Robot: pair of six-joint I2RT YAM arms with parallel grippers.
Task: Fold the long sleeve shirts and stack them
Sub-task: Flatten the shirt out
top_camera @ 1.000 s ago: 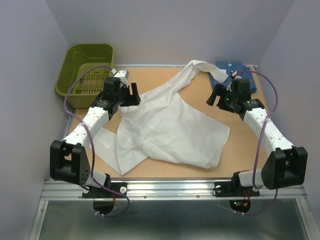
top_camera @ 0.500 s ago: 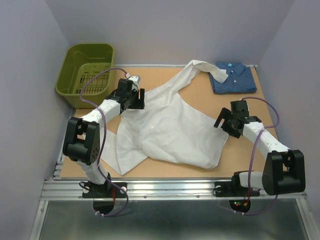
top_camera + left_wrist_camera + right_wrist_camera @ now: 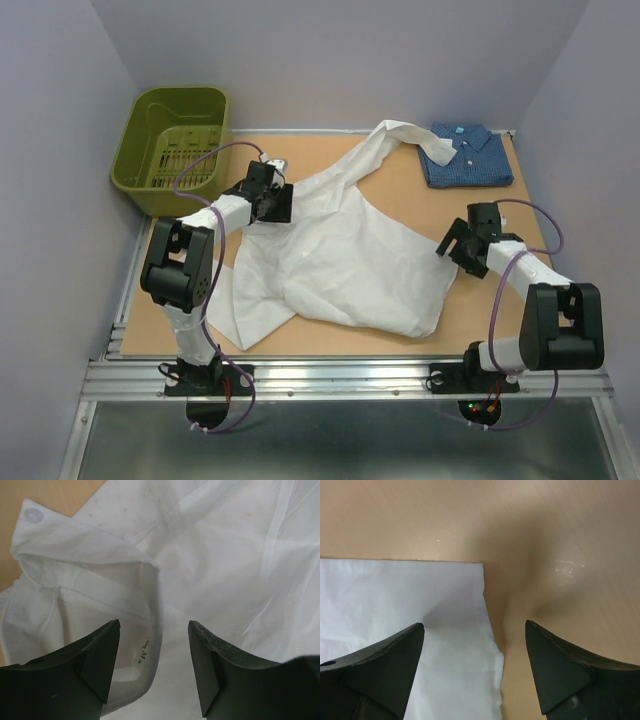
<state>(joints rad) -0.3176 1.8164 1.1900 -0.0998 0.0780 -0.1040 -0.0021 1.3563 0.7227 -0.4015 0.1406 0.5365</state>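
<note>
White shirt (image 3: 340, 260) lies rumpled on table (image 3: 400, 195); left gripper (image 3: 154, 630) gapes over its collar (image 3: 90, 545), right gripper (image 3: 474, 627) gapes over its hem corner, folded blue shirt (image 3: 472, 157) touching its sleeve.

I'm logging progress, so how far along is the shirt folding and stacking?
Done: the dark blue shirt looks folded, at the far right corner of the table. In hand: the left gripper hangs open over the collar of the white shirt, the right gripper open over its right edge; neither grips cloth. Left: the white shirt lies spread and rumpled, unfolded, and nothing is stacked.
</note>
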